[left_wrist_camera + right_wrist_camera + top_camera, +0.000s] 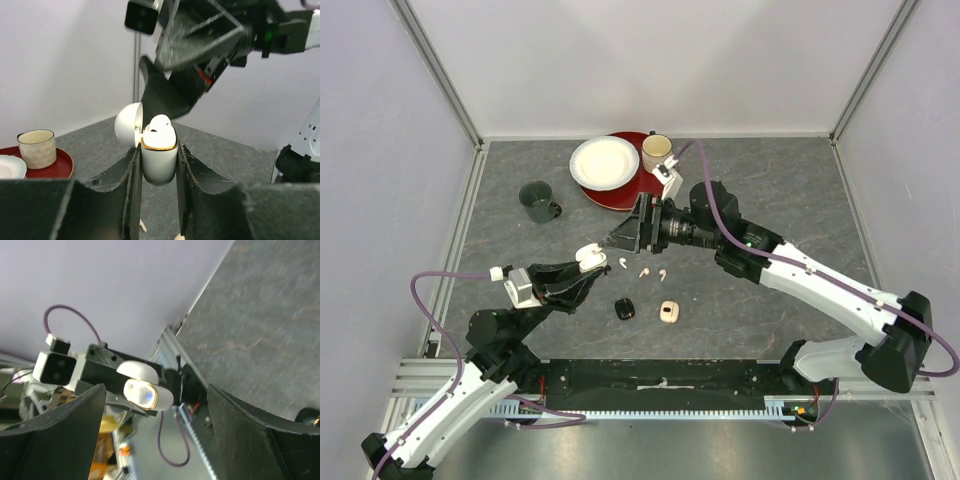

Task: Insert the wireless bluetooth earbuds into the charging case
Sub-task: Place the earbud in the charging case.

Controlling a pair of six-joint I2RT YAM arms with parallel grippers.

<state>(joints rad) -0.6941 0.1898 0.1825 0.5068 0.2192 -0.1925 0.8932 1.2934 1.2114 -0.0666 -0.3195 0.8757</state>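
My left gripper [588, 264] is shut on an open white charging case [590, 256] with a gold rim and holds it above the table. In the left wrist view, a white earbud [161, 122] sits in the case [159, 159], with the lid [127, 125] hinged back to the left. My right gripper [613, 241] is open and empty, its tips just beside the case's mouth; its wrist view looks into the case [146, 391]. One white earbud [622, 263] and two pinkish-beige earbuds [645, 271] [662, 273] lie on the table. No black earbuds show.
A closed black case [624, 309] and a beige case [669, 313] lie near the front. At the back stand a red tray [616, 196] with a white plate [604, 162] and a beige cup [657, 152]. A dark green mug [538, 200] is at the left.
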